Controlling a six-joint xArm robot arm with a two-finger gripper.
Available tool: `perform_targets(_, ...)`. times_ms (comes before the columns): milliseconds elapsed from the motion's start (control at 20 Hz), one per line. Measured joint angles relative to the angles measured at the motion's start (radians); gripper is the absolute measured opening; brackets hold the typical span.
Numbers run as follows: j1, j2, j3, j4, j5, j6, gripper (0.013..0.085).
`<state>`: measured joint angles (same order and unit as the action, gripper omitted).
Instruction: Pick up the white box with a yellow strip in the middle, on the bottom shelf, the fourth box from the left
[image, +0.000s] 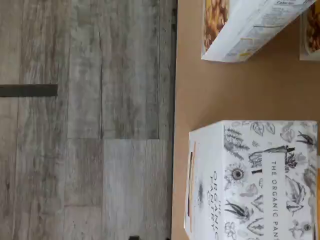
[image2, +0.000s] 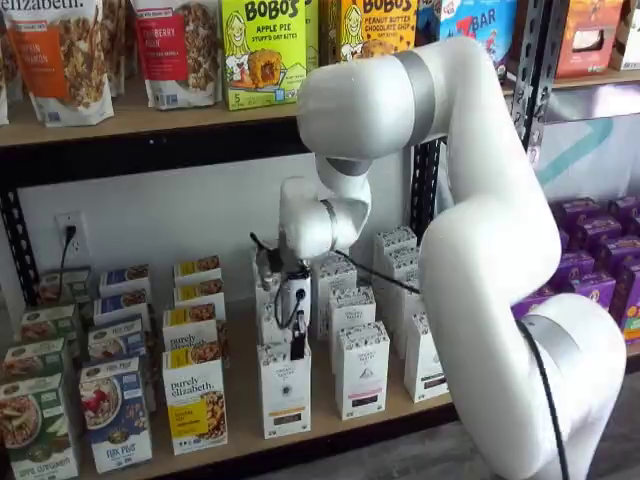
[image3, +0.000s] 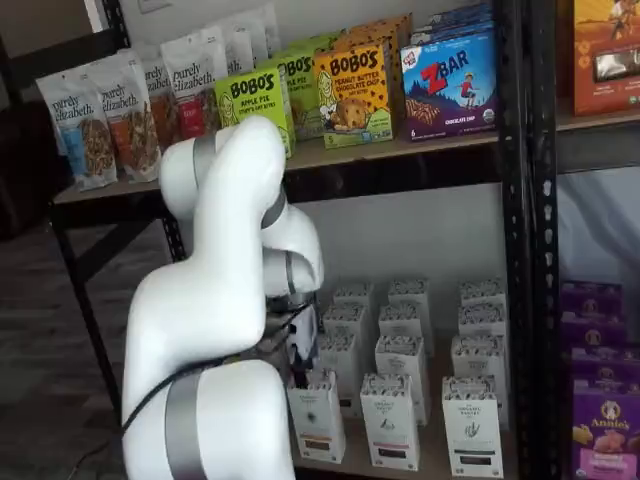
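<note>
Your arm (image2: 470, 230) reaches in from the right in a shelf view, its thick white upper link arching over the lower bay and folding at the elbow so the wrist drops toward the front row of cartons. In the other shelf view the arm's white bulk fills the left foreground and hides most of the wrist.

Your gripper (image2: 297, 345) hangs nose-down from the wrist, its white body vertical with a black cable looping beside it. Only a single dark finger shows, seen edge-on just above the carton tops, so you cannot tell whether the claw is wide or narrow, but it is holding nothing. No box is visibly lifted.

The white box (image2: 285, 390) stands upright at the front edge of the bottom shelf (image2: 250, 440), directly beneath the gripper, with a thin orange band above its dark label. It is also seen at the front of the row, beside the arm (image3: 317, 415). A purely elizabeth box (image2: 195, 405) stands just to one side of it, and another white carton (image2: 361, 370) on the other.

In the wrist view the patterned top of the white box (image: 260, 180) lies close under the camera, its orange strip showing along one face, on the tan shelf board (image: 235, 90), with grey plank floor (image: 85, 125) beyond the board's edge
</note>
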<state>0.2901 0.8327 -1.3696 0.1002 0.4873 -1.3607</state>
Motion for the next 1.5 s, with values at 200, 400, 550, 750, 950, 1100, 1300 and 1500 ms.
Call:
perform_targets(200,0.003,0.011,-0.035,-0.009,0.032,0.012,0.085)
perform_targets(400,0.006,0.024,-0.07,-0.013,0.066,0.02,0.085)
perform_targets(550,0.007,0.042,-0.096,-0.036,0.085,0.04,0.085)
perform_targets(750,0.006,0.075,-0.131,-0.038,0.1,0.042,0.085)
perform_targets(950,0.004,0.126,-0.18,-0.038,0.098,0.039,0.085)
perform_targets(1100,0.001,0.158,-0.21,-0.031,0.083,0.03,0.085)
perform_targets(1300,-0.003,0.205,-0.263,-0.046,0.088,0.039,0.085)
perform_targets(1500,-0.007,0.239,-0.3,-0.051,0.098,0.04,0.085)
